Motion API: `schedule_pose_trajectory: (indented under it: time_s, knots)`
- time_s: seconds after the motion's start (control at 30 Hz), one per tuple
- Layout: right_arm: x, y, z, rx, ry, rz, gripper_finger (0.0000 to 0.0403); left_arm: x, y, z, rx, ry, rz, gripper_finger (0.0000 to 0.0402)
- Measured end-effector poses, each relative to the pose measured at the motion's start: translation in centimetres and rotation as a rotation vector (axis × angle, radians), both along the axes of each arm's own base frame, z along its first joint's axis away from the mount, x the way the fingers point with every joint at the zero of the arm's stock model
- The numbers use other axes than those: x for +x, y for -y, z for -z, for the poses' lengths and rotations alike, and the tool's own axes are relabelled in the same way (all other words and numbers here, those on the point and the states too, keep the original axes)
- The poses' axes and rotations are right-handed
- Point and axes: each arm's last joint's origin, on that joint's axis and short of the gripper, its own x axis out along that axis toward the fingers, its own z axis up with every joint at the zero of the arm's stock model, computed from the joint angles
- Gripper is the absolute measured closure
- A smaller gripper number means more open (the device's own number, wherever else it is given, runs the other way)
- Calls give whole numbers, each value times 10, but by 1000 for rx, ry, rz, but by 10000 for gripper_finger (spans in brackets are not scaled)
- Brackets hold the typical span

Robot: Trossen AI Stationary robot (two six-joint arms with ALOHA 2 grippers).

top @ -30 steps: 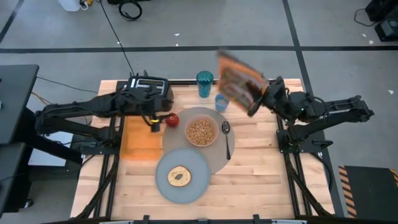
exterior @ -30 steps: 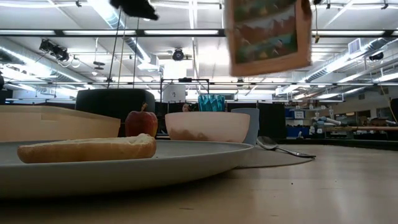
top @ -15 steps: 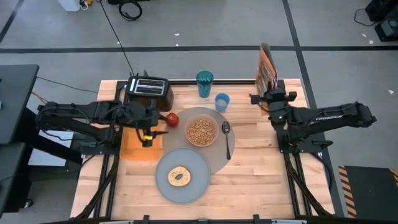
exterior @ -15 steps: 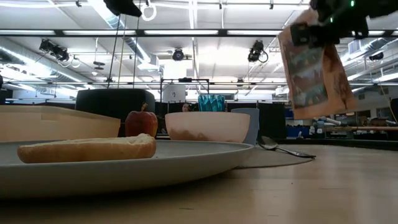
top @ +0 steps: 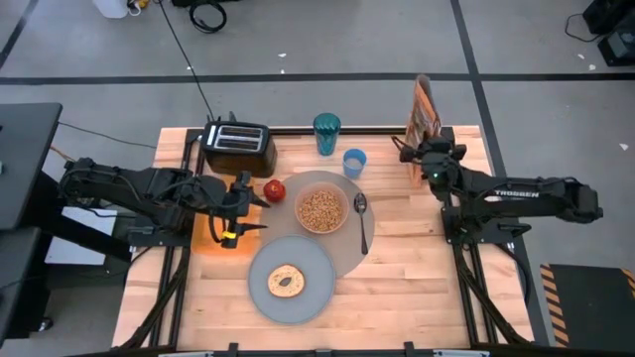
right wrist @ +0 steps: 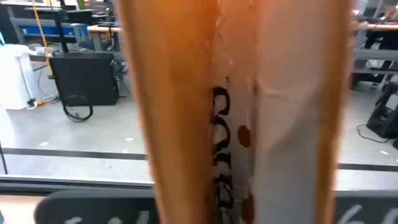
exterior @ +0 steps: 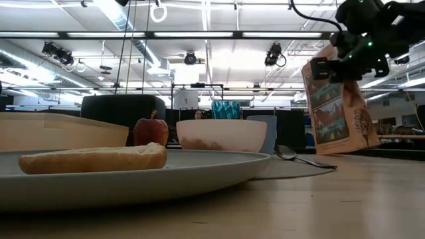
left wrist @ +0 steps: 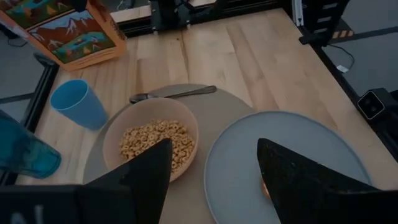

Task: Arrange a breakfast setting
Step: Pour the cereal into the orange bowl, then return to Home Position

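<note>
The orange cereal box [top: 425, 107] stands nearly upright at the table's far right, also in the low view [exterior: 335, 109]; my right gripper [top: 423, 151] is starting to open on it. On the grey mat [top: 352, 243] are the pink bowl [top: 321, 209] of cereal and the metal spoon [top: 361, 220]. The bagel [top: 286, 282] lies on the grey plate [top: 310, 260]. The red apple [top: 275, 190] and light-blue cup [top: 354, 163] stand beside the mat. My left gripper [top: 241, 213] is open and empty, left of the mat. My right gripper holds the cereal box by its upper part [exterior: 335, 70], just below the top edge, with one finger on each broad face. The fingers come about level from the table's near right side. The box hangs slightly tilted, its bottom edge [exterior: 345, 151] at the table top; whether it rests there I cannot tell.
A black toaster [top: 238, 147] and a teal glass [top: 326, 132] stand along the far edge. An orange board [top: 211, 236] lies under my left gripper. Bare wood shows near the front edge and right of the mat.
My right gripper has carried the cereal box from above the cup toward the table's far right corner, turned it from tipped over to nearly upright, and lowered it to the table top. My left gripper has drawn back from the apple toward the near edge.
</note>
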Motion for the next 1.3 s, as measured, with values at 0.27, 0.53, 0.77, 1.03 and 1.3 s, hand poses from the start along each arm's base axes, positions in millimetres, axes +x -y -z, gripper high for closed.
schedule_pose_trajectory:
  time_s: [0.27, 0.53, 0.77, 1.03, 1.3]
  knots:
    - [-3, 5, -8, -6, 29, -40, 294, -2, 0, 3, 7, -34, 0, 159]
    - [-10, 0, -25, -37, 35, -56, 231, -2, -1, 4, 0, -48, -7, 159]
    - [-11, -6, -53, -52, -7, -92, 195, -3, -1, 5, -9, -67, -16, 159]
    - [-14, -8, -93, -98, -14, -60, 151, -3, -1, 5, -30, -67, -30, 159]
    - [-25, -15, -151, -161, 39, -85, 140, -3, -1, 5, -31, -60, -29, 159]
